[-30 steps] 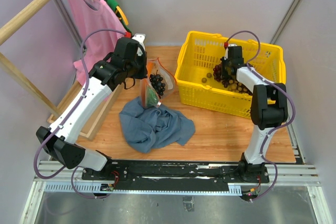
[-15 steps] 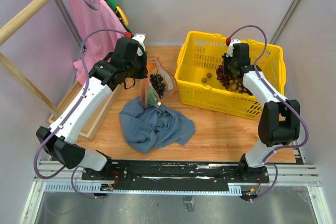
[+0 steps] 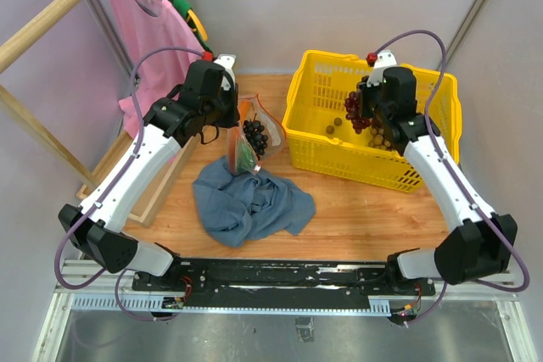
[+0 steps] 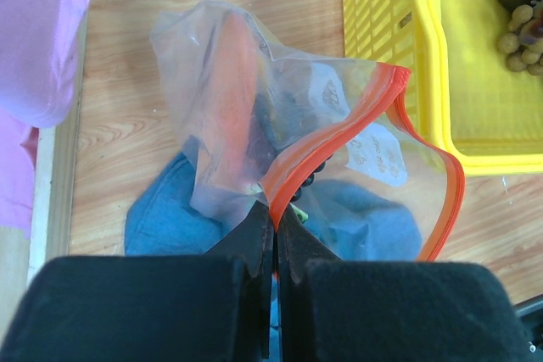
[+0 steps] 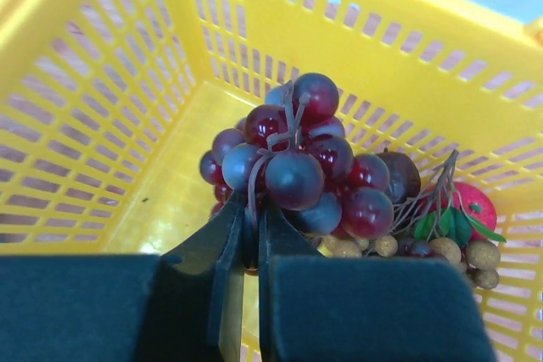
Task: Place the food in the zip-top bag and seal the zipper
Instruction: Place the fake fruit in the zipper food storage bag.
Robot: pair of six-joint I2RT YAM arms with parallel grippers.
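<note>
A wooden desk (image 3: pixel 356 218) stands between grey walls, with a pink cloth (image 3: pixel 157 36) hanging at the left. The left jaws are clenched on the orange-red zipper (image 4: pixel 335 135) of the zip-top bag (image 4: pixel 208 74), which stands beside a blue-grey cloth (image 3: pixel 250 201) with its mouth gaping. Bare wood lies before the yellow basket (image 3: pixel 373 171). Over the basket, the right jaws grasp the glossy purple grapes (image 5: pixel 297 158) by the stem.

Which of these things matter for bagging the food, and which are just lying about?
Job: zip-top bag, its orange zipper, orange wedge inside it, purple grape bunch in the right jaws.
Lying about: blue cloth, pink shirt, brownish-green grapes, dark round fruit.
</note>
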